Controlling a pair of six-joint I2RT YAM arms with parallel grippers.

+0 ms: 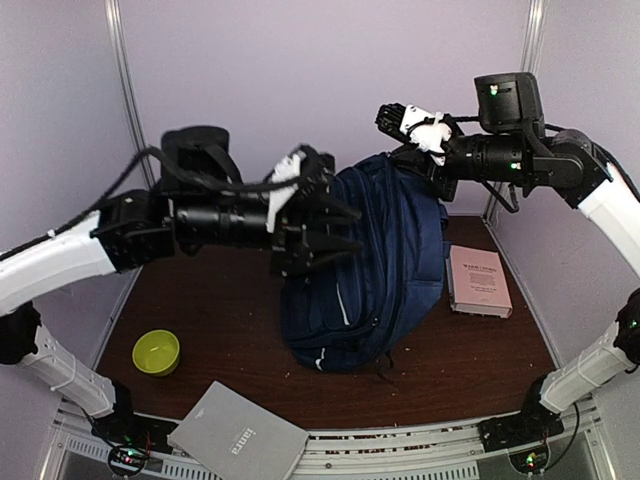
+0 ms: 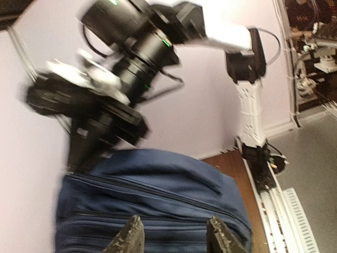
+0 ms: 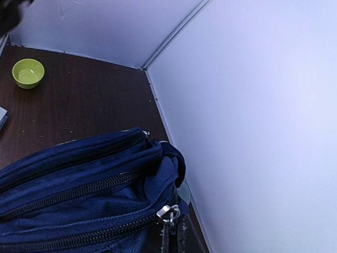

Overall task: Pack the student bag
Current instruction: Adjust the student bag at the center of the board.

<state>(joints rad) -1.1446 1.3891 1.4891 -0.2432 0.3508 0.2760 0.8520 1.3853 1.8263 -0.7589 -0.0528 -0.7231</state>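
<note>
Right gripper (image 3: pixel 172 234) is pinched tight, its two fingers pressed together on the small metal zip pull (image 3: pixel 167 212) at the upper end of the student bag (image 1: pixel 385 260). In the right wrist view the pull sits just at the fingertips, at the end of a closed zip line that runs across the navy fabric. A short dark loop of strap curls up beside it.

Left gripper (image 2: pixel 175 234) has its jaws apart with nothing between them. Its two dark fingertips (image 2: pixel 131 237) sit just over the bag's side panel, and blue fabric with its zip seams shows in the gap. From the overhead camera this gripper points at the bag's left flank, near its upper half; whether the fingers touch the cloth I cannot tell.

The bag stands on end on the dark brown table (image 1: pixel 220 310), a little right of centre and toward the near edge. Its lower end rests on the wood and its top is raised to the right gripper, so the body leans. The left wrist view shows the right arm above the bag, blurred.

Just to the right of the bag lies a pink book (image 1: pixel 478 280), flat on the table; whether it touches the bag is unclear. A green bowl (image 1: pixel 156 352) sits upright at the front left, well apart from the bag. A grey book (image 1: pixel 238 438) lies at the near edge, partly overhanging the metal rail between the arm bases.
</note>
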